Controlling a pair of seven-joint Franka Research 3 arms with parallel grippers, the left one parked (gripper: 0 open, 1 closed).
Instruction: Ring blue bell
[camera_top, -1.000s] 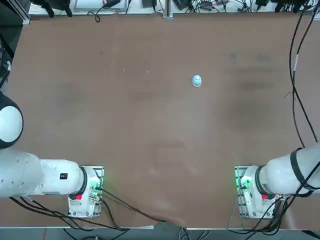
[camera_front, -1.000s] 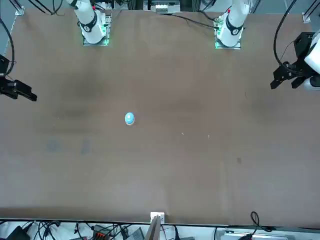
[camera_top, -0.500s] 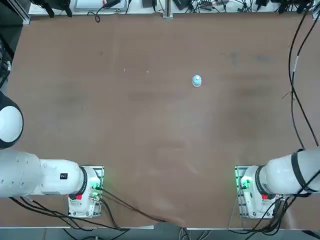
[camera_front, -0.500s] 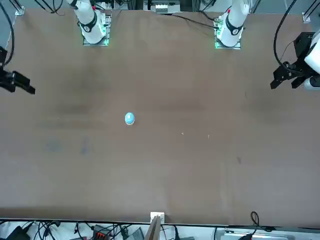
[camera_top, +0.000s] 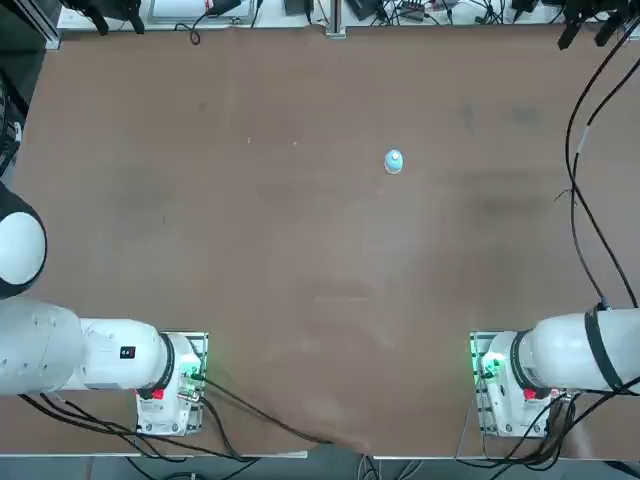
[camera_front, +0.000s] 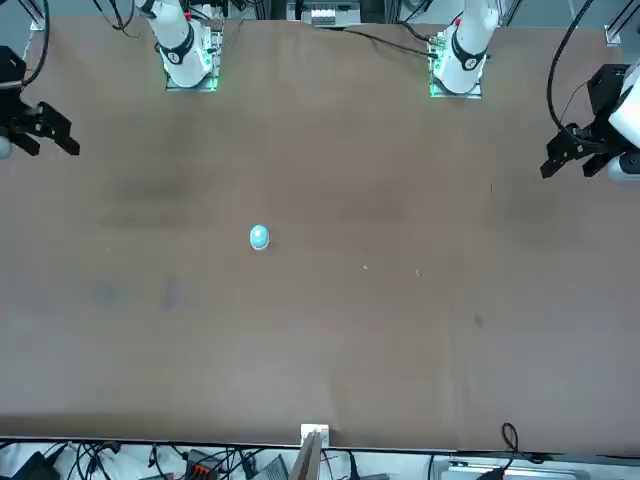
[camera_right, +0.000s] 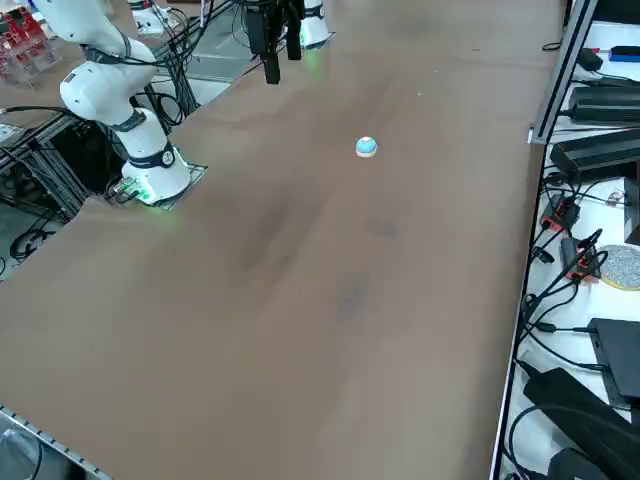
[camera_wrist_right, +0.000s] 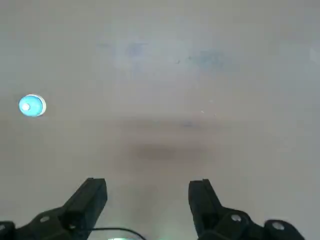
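The blue bell (camera_top: 393, 161) is a tiny light-blue dome with a pale base, standing alone on the brown table (camera_top: 300, 280), past the middle and a little toward my right side. It also shows in the front view (camera_front: 259, 236), the right side view (camera_right: 366, 147) and the right wrist view (camera_wrist_right: 32, 106). My right gripper (camera_front: 45, 135) hangs open and empty above the table's right edge, far from the bell. Its fingers show at the far right corner in the top view (camera_top: 585, 35) and in the right side view (camera_right: 281, 58). In the wrist view the gripper (camera_wrist_right: 147, 195) is wide apart over bare table.
Black cables (camera_top: 585, 200) from the right arm hang over the table's right side. Power strips and wiring (camera_right: 600, 150) lie along the shelf beyond the far edge. The parked left gripper (camera_front: 590, 150) sits at the opposite side.
My right gripper has shifted along the table's right edge, and its fingers have come into the top view's corner. It stays open. The bell has not moved.
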